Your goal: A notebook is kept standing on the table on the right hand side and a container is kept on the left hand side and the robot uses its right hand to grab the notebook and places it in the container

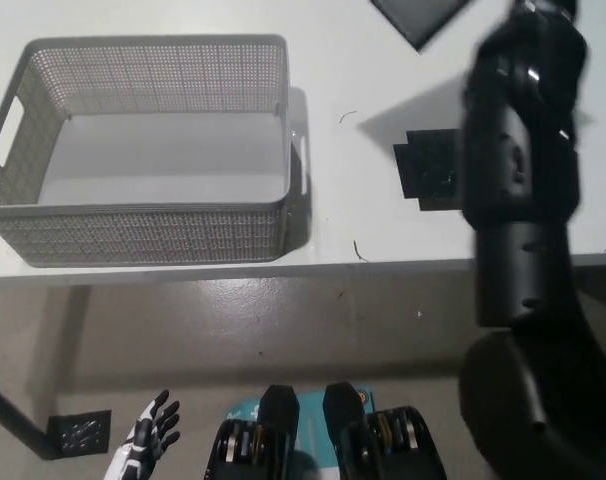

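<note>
Black notebook (420,18) mostly cut off at top edge, apparently lifted, grey mesh container (143,225) empty

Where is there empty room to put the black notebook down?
The basket is empty inside, so its grey floor is free. The white table is bare between the basket and the black stand. The right side is crowded by the black right arm, with the notebook at the top edge.

My right arm (523,190) reaches up along the picture's right side, forearm nearly vertical; the right hand is cut off by the top edge, so its grip can't be seen. My left hand (148,440) hangs low at lower left, fingers spread, holding nothing.
</note>
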Robot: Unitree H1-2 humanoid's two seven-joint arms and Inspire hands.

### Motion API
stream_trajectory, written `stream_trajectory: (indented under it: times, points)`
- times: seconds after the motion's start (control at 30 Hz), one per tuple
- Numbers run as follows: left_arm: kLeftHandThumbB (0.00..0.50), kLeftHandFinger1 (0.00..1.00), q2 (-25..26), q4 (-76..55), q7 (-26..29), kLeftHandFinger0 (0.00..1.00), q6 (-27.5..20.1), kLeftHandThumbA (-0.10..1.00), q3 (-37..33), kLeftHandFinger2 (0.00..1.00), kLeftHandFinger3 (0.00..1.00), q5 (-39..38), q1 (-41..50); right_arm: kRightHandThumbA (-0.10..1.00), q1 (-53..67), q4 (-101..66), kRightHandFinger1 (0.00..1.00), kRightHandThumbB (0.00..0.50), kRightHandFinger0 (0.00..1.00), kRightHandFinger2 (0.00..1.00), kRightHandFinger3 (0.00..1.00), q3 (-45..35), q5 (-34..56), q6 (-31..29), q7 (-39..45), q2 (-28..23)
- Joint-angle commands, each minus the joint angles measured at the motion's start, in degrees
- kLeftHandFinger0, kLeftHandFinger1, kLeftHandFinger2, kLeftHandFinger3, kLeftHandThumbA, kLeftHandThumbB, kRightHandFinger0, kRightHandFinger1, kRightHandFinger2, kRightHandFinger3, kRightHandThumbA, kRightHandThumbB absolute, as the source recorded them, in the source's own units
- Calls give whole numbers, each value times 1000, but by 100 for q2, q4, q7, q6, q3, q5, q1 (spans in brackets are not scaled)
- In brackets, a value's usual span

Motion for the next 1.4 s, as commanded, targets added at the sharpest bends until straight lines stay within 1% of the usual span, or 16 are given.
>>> stream_trajectory:
  times: [0.0, 0.1, 0.13, 0.17, 0.3, 0.37, 0.43, 0.57, 0.6, 0.63, 0.67, 0.7, 0.77, 1.03, 1.2, 1.37]
  points:
    - [183, 1000, 13, 4, -79, 1000, -302, 1000, -41, 1000, 1000, -5, 45, -100, -567, 280, 176, 102, 0, 660, 740, 471, -514, -222, -257, 322]
    - [208, 1000, -8, 32, -118, 1000, -278, 1000, -56, 1000, 1000, -83, -2, -100, -618, 829, 153, 114, 0, 612, 690, 717, -777, -401, -445, 420]
    - [206, 1000, -5, 32, -122, 1000, -276, 1000, -60, 1000, 1000, -82, -5, -100, -619, 857, 143, 178, 0, 551, 611, 736, -788, -421, -469, 415]
    - [210, 1000, 0, 55, -124, 1000, -295, 1000, -73, 1000, 1000, -63, -25, -100, -689, 1310, 121, 93, 0, 557, 667, 925, -948, -555, -485, 464]
    - [205, 1000, 1, 77, -149, 1000, -328, 1000, -124, 1000, 1000, -57, 1, -100, -851, 2074, 107, 70, 0, 548, 740, 1223, -1096, -665, -531, 539]
    - [218, 1000, 46, 46, -181, 1000, -333, 1000, -167, 1000, 1000, -16, 10, -100, -1000, 2507, 59, 83, 0, 524, 762, 1440, -1286, -682, -631, 558]
    - [222, 1000, 47, -31, -186, 1000, -256, 1000, -176, 1000, 1000, -52, 20, -100, -1143, 2826, 71, 91, 0, 577, 795, 1594, -1398, -688, -722, 556]
    - [224, 1000, 46, -48, -196, 1000, -238, 1000, -187, 1000, 1000, -47, 13, -100, -1372, 3358, 75, 102, 2, 556, 797, 1836, -1603, -859, -991, 519]
    - [225, 1000, 48, -79, -199, 1000, -208, 1000, -200, 1000, 1000, -28, 23, 37, -1369, 3418, 332, 167, 194, 773, 1000, 1920, -1664, -899, -925, 484]
    - [228, 1000, 58, -109, -189, 1000, -174, 1000, -219, 1000, 1000, 27, 28, 290, -1329, 3416, 757, 278, 591, 1000, 1000, 2030, -1635, -889, -557, 422]
    - [231, 1000, 72, -131, -188, 1000, -136, 1000, -235, 1000, 1000, 55, 34, 462, -1292, 3432, 1000, 344, 922, 1000, 1000, 2142, -1551, -987, 47, 346]
    - [221, 1000, 76, -127, -191, 1000, -155, 1000, -240, 1000, 1000, 48, 36, 548, -1262, 3439, 1000, 401, 1000, 1000, 1000, 2251, -1583, -1029, 218, 291]
    - [216, 1000, 95, -125, -199, 1000, -164, 1000, -267, 1000, 1000, 83, 31, 700, -1176, 3359, 1000, 475, 1000, 1000, 1000, 2505, -1800, -1052, 229, 190]
    - [152, 1000, 97, -39, -226, 1000, -205, 1000, -327, 1000, 1000, 106, 7, 927, -1087, 2987, 1000, 500, 1000, 1000, 1000, 2712, -1974, -1031, -1, 28]
    - [132, 1000, 117, -47, -239, 1000, -191, 1000, -368, 1000, 1000, 164, 25, 903, -955, 2303, 1000, 482, 1000, 1000, 1000, 2641, -1923, -1069, 209, -111]
    - [154, 1000, 94, -90, -196, 1000, -149, 1000, -355, 1000, 1000, 178, 54, 920, -403, 172, 1000, 464, 1000, 1000, 1000, 2615, -1923, -248, 671, -493]
